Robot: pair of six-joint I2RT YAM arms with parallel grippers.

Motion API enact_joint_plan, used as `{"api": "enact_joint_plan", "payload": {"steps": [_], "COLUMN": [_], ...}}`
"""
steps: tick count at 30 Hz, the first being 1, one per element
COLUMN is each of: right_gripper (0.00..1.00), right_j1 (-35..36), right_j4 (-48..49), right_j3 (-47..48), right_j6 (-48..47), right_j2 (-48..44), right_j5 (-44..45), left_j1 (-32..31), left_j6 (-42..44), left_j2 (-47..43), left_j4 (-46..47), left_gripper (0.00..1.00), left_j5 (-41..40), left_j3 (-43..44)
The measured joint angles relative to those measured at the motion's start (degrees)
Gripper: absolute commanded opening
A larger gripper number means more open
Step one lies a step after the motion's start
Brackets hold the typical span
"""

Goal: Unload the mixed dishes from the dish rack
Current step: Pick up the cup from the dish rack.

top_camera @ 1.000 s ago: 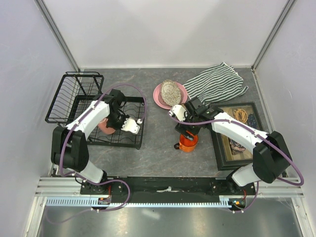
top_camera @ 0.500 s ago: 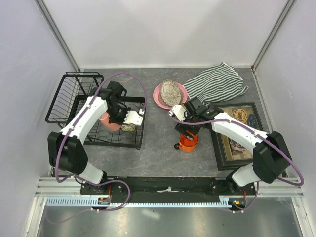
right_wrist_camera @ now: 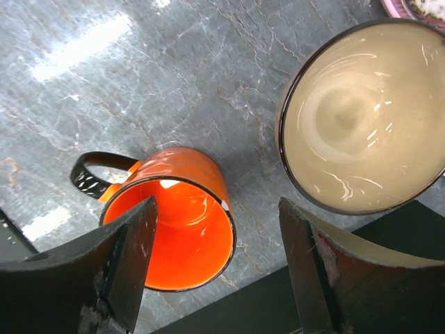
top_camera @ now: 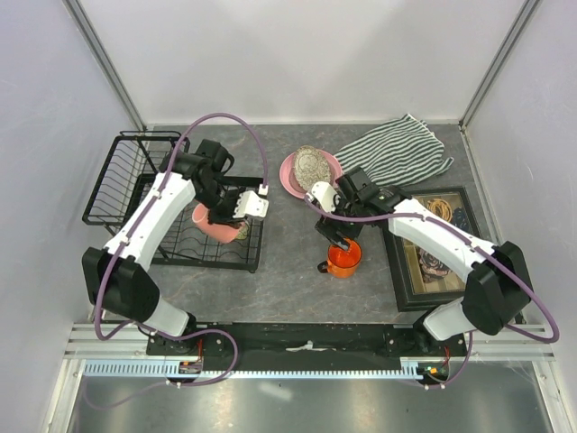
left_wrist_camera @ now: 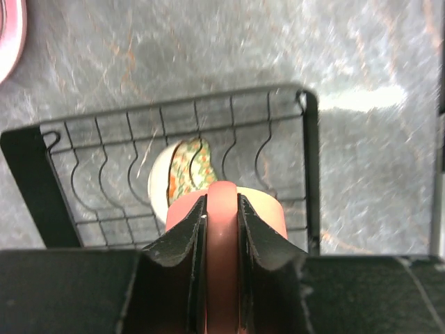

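Pink mug (top_camera: 216,224) clamped at handle by left gripper (left_wrist_camera: 222,198), held over rack (left_wrist_camera: 309,160) tray; floral bowl (left_wrist_camera: 191,170) seen beneath. Right gripper (right_wrist_camera: 217,205) spread wide above orange mug (right_wrist_camera: 174,236), which is stood on table (right_wrist_camera: 139,83) beside tan bowl (right_wrist_camera: 361,118).

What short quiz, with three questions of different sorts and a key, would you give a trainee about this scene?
1. True or false: the right gripper is open above the orange mug.
2. Which dish lies on the pink plate?
3. The left gripper is shut on: A) the orange mug; B) the pink mug; C) the pink plate.
Key: 1 true; 2 the patterned oval dish; 3 B.
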Motion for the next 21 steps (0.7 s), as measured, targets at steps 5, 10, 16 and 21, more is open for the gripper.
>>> {"api": "enact_joint_plan", "payload": {"steps": [5, 10, 16, 21], "right_gripper": [0.79, 0.78, 0.78, 0.77], "right_j1": [0.0, 0.0, -0.11, -0.66], "right_j4": [-2.16, -3.17, -1.2, 3.32], "right_j3": [2.47, 6.95, 10.71, 13.35], "right_j6": [-0.02, 0.37, 2.99, 6.88], "right_j2": [-0.5, -1.33, -2.54, -3.58], "right_j5": [-0.94, -2.64, -5.38, -7.61], "left_j1": [-0.28, -0.28, -0.28, -0.28], "left_j6": [-3.19, -7.56, -15.34, -23.82], "left_j2": [-0.35, -2.16, -4.22, -4.87], "left_j4": [-0.17, 1.44, 5.57, 11.1], "left_gripper": [0.02, 0.02, 0.02, 0.02], "left_j5": [4.94, 11.08, 19.74, 26.14], "left_j3": [1.97, 3.98, 6.14, 6.32]}}
